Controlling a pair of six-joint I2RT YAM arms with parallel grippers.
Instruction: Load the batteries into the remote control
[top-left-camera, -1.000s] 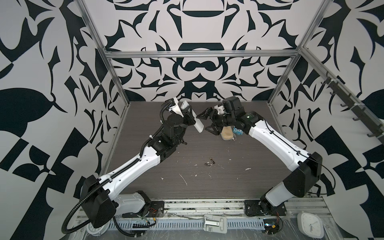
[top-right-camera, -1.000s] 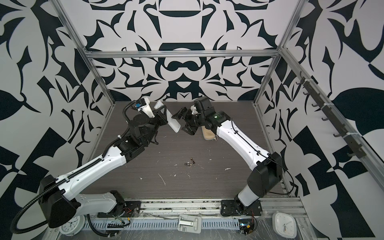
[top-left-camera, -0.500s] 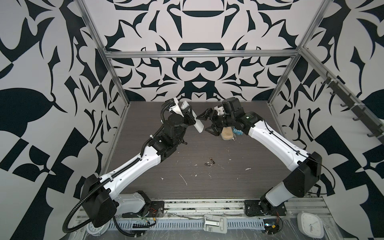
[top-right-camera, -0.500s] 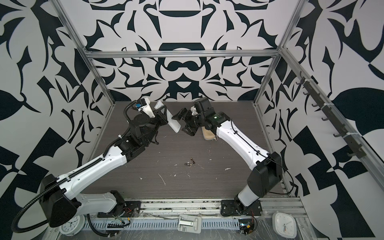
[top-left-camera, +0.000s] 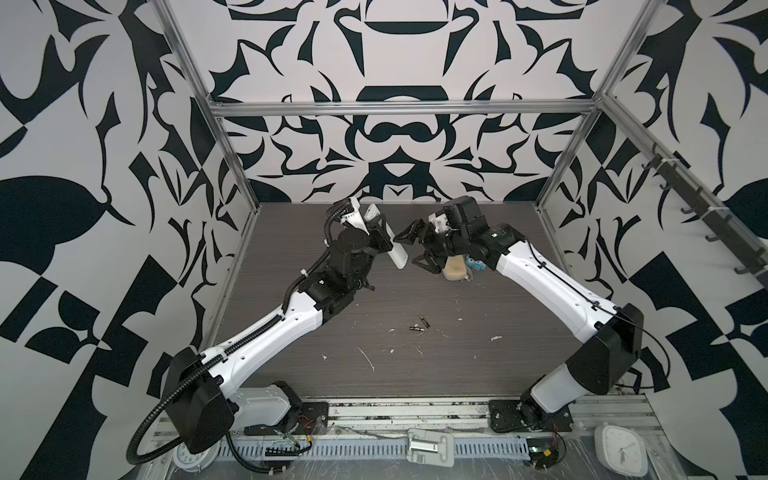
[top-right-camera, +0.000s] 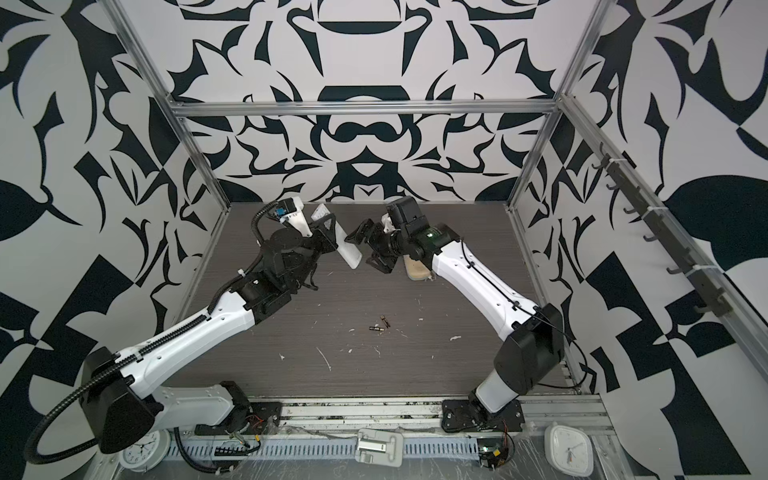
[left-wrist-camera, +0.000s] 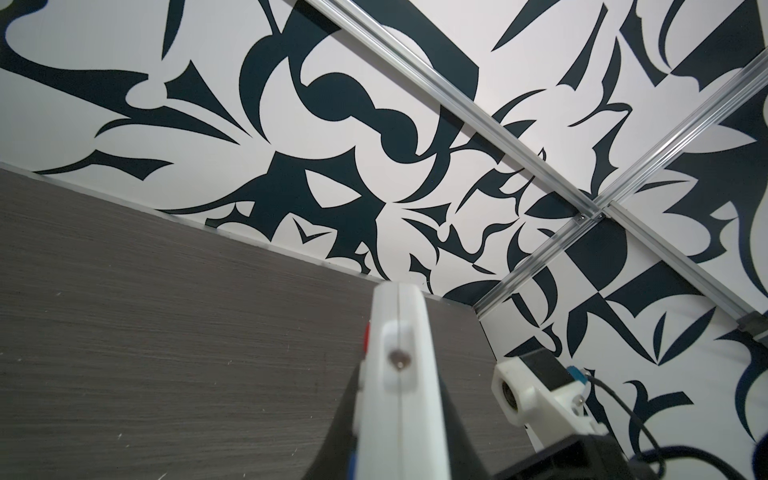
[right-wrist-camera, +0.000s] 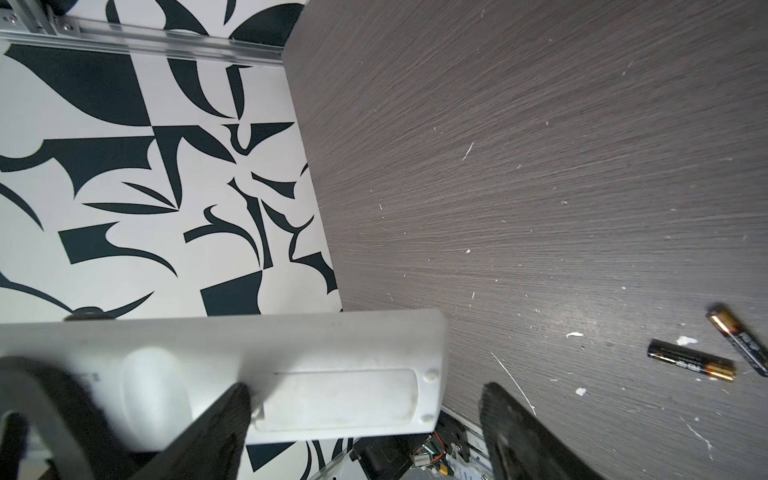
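Hanging clear of the table (top-left-camera: 478, 374) at the rear, the remote control (top-left-camera: 397, 254) is pinched in the left gripper (top-left-camera: 380, 240). The jaws are shut flat on its two broad faces. The remote is tilted: the lower end points down toward the right arm and the upper end rises toward the back wall. In the left wrist view it shows end-on (left-wrist-camera: 399, 374), with a red mark on one side.

The right gripper (top-left-camera: 415, 248) is spread wide and holds nothing. It is level with the remote's lower end, just beside it in both top views. In the right wrist view the plain white back (right-wrist-camera: 249, 365) faces this claw, and the battery cover (right-wrist-camera: 336, 399) is still in place. One dark finger (right-wrist-camera: 224, 424) overlaps the back at the cover's inner edge; whether it touches, I cannot tell. The other finger (right-wrist-camera: 511, 428) stands past the remote's end, over bare table.

The batteries (top-left-camera: 417, 328) (top-left-camera: 424, 321) lie loose on the table near its middle, well forward of both grippers. They sit close together at an angle, with a small gap visible from the right wrist (right-wrist-camera: 690, 365). Their ends are gold-coloured. White scraps (top-left-camera: 368, 357) are scattered round them.

A beige case (top-left-camera: 455, 270) lies on the table under the right wrist, with a small blue object (top-left-camera: 473, 264) just beside it.
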